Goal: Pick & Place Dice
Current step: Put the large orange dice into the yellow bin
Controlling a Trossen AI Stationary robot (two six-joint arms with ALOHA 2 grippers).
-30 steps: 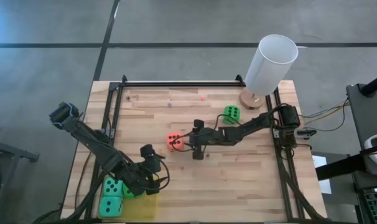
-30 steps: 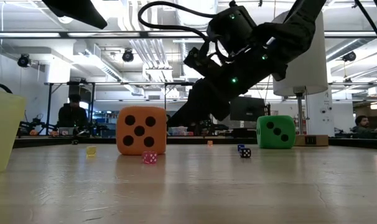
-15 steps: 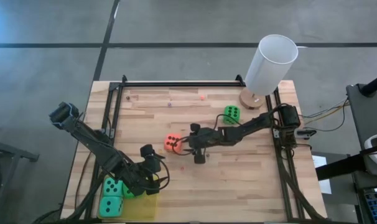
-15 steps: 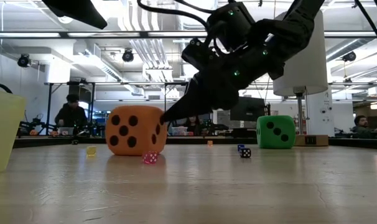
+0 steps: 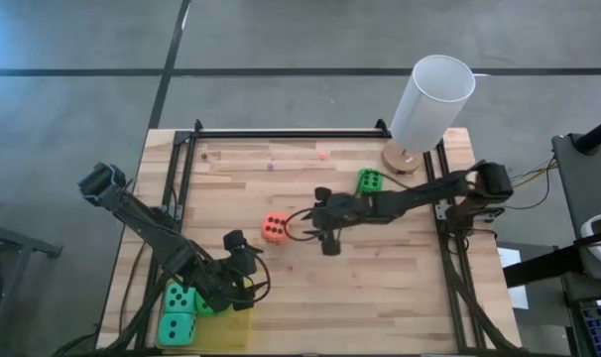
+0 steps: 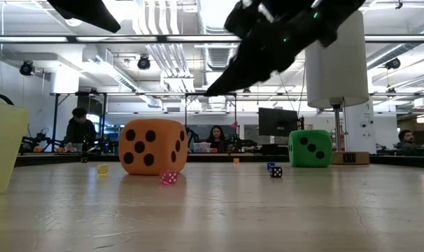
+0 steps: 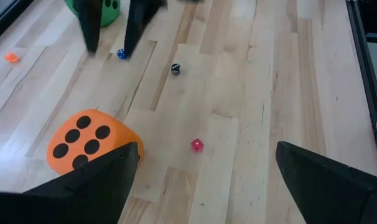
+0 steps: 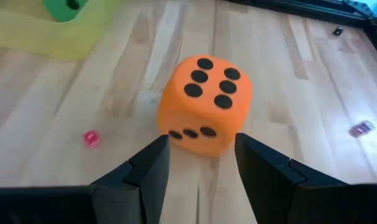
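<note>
The orange-red die (image 5: 274, 229) rests on the wooden table near its middle, a six-pip face up. My right gripper (image 5: 302, 220) hangs open just to its right and above it (image 6: 215, 87); its fingers frame the die (image 8: 204, 106) without touching. One green die (image 5: 370, 181) sits by the white cylinder (image 5: 431, 99). Two teal dice (image 5: 179, 297) (image 5: 177, 327) and another green die (image 5: 209, 305) lie at the near left, beside my open left gripper (image 5: 251, 276) (image 7: 204, 186).
A yellow see-through container (image 5: 236, 329) stands at the near left edge (image 6: 2, 150). Tiny dice lie scattered: pink (image 7: 197, 145), black (image 7: 175, 69), blue (image 7: 121, 54). Black rails (image 5: 281, 134) border the table. People sit in the room behind (image 6: 78, 126).
My right gripper nudged the orange-red die a little toward the table's left and turned it slightly, but the same face still points to the near edge. Then it rose clear and drew back toward the right edge, staying open. The die lies still on the table.
</note>
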